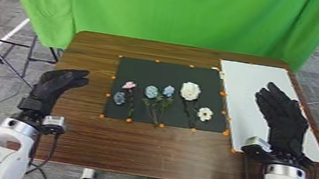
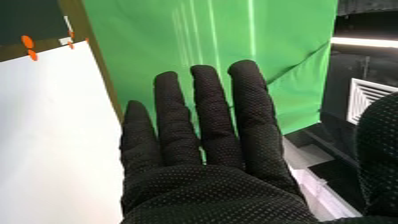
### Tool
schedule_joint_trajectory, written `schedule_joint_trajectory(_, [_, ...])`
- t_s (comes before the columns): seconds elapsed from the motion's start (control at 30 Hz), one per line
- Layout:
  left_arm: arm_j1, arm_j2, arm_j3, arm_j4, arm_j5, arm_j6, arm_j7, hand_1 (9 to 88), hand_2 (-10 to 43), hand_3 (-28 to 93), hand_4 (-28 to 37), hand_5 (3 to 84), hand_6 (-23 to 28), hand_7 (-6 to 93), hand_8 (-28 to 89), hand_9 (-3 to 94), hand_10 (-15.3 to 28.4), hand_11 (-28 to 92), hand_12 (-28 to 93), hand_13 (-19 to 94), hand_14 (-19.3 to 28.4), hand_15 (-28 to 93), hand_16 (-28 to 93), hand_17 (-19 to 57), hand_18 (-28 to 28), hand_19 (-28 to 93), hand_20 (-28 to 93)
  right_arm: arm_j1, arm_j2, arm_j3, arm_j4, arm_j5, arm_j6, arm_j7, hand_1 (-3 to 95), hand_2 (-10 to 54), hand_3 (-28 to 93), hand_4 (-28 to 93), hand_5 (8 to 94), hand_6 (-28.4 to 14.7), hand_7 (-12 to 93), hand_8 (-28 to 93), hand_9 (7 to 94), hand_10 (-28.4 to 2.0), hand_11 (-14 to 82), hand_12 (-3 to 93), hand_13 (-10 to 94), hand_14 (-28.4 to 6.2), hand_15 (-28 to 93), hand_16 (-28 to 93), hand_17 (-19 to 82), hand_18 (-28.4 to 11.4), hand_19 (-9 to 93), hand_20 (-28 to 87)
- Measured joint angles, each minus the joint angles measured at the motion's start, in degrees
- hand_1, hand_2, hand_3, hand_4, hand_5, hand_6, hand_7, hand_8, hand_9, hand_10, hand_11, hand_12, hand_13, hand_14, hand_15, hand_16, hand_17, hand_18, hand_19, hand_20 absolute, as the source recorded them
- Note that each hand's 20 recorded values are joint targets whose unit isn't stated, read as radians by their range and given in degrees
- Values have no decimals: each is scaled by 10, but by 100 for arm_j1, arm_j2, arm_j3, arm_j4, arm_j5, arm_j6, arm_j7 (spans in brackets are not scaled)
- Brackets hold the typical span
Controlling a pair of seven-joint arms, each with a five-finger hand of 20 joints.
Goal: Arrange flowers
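Note:
In the head view several artificial flowers lie on a dark mat (image 1: 139,112): a pink flower (image 1: 129,85), a dark blue one (image 1: 120,98), a light blue one (image 1: 151,92), a paler blue one (image 1: 168,91), a tall white one (image 1: 190,91) and a small white one (image 1: 205,114). The robot's right hand (image 1: 283,120) is over the white sheet (image 1: 240,96), right of the flowers, fingers straight. Left of the mat is the left hand (image 1: 56,83), its fingers relaxed and empty. In the right wrist view the right hand (image 2: 209,165) holds nothing, beside the white sheet (image 2: 58,135).
Orange markers line the edges of the mat and sheet on the brown table (image 1: 165,151). A green curtain (image 1: 175,14) hangs behind the table. Tripod legs (image 1: 3,55) stand on the floor at the left.

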Motion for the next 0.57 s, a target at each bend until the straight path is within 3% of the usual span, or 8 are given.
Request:
schedule_joint_trajectory(0.07, [-8,5,42,14,-33,7,41,313,44,622,-191,505,49,185,-79,514,145,245,113,381,187,229,-35,29,131,136,125,0,1,-3,0,-25,18,0,98,8,760,-169,491,-4,123,-85,469,-140,59,135,277,-151,83,205,147,-155,31,287])
schedule_joint_trajectory(0.13, [-46,36,156,62,-73,44,174,309,21,638,-185,504,45,194,-83,513,144,245,114,377,183,222,-32,23,127,112,122,0,12,-25,-8,-64,93,19,106,-8,762,-169,467,-1,113,-87,438,-139,50,133,249,-153,65,209,132,-155,29,284])
schedule_joint_trajectory(0.2, [-101,96,341,125,-99,170,476,302,8,648,-184,500,43,196,-87,509,142,243,114,373,179,212,-29,22,124,101,125,-1,17,-31,-21,-85,175,68,105,-14,762,-170,455,0,104,-85,429,-139,48,133,248,-153,61,213,128,-155,27,279])
schedule_joint_trajectory(0.27, [-129,147,498,144,-125,395,820,297,-1,651,-183,494,41,196,-87,504,140,240,114,369,175,202,-29,25,121,96,125,-13,11,2,-31,-108,159,134,103,-13,758,-171,448,0,100,-82,426,-139,48,132,259,-154,63,216,129,-155,24,275])
schedule_joint_trajectory(0.33, [-131,159,528,143,-175,565,1005,297,-3,653,-183,493,41,197,-87,503,140,239,114,371,175,198,-27,37,115,99,129,-39,-21,111,-32,-157,-49,198,95,-5,755,-171,448,0,98,-80,427,-140,48,131,261,-154,62,217,130,-154,20,270])
schedule_joint_trajectory(0.43, [-141,169,499,141,-253,612,997,301,10,650,-188,494,41,196,-88,508,140,239,113,378,175,195,-27,53,105,101,132,-57,-44,228,-20,-204,-566,238,83,19,745,-166,449,-1,91,-78,425,-141,48,130,256,-153,55,219,130,-147,6,263])
schedule_joint_trajectory(0.57, [-164,189,490,141,-321,617,979,250,124,656,-259,507,42,191,-89,522,146,239,109,384,173,189,-36,67,93,96,130,-50,-45,243,-20,-252,-728,347,72,39,723,-159,408,-8,50,-70,381,-140,34,122,226,-153,32,214,110,-140,-4,250])
